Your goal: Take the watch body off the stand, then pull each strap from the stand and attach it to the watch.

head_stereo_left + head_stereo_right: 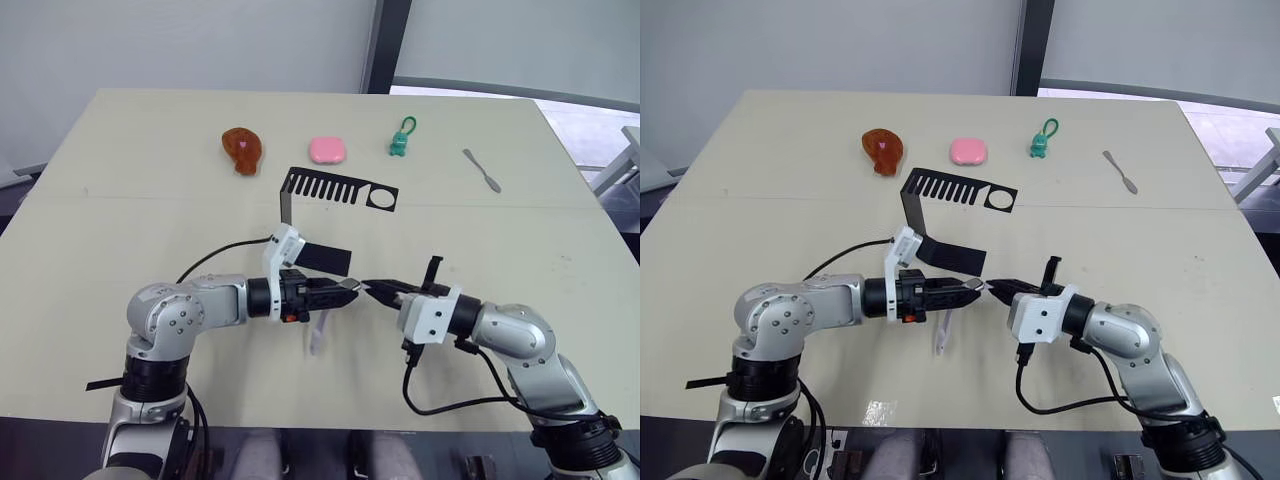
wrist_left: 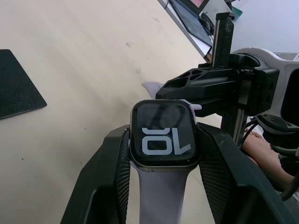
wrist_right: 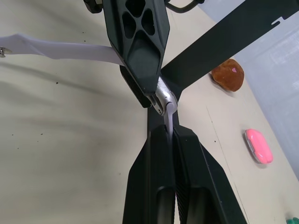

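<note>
The table [image 1: 120, 200] is wide and pale, and most of its surface is free. The stand [image 1: 300, 200] is near the middle of the table, with its comb arm empty of straps and watch. Along the far edge are a brown toy [image 1: 243, 150], a pink soap-like object [image 1: 328, 150], a green charm [image 1: 400, 142] and, toward the far right corner, a grey tool [image 1: 482, 171].

Both hands meet above the near half of the table, in front of the stand. The left hand [image 1: 345, 288] is closed on the watch body [image 2: 163, 134], pressing its two sides, screen to the wrist camera. One strap [image 2: 161, 196] is already attached and hangs down from it. The right hand [image 1: 378, 290] is closed flat on the second strap [image 3: 169, 114], and the end of this strap touches the edge of the watch body.

I judge the second strap is now being slid into its slot. To do it well, the strap end should stay level with the slot and move straight sideways, while the left hand holds the watch body without turning. There is open room on both sides, so the arms can correct freely; only the stand's foot behind them is close.
</note>
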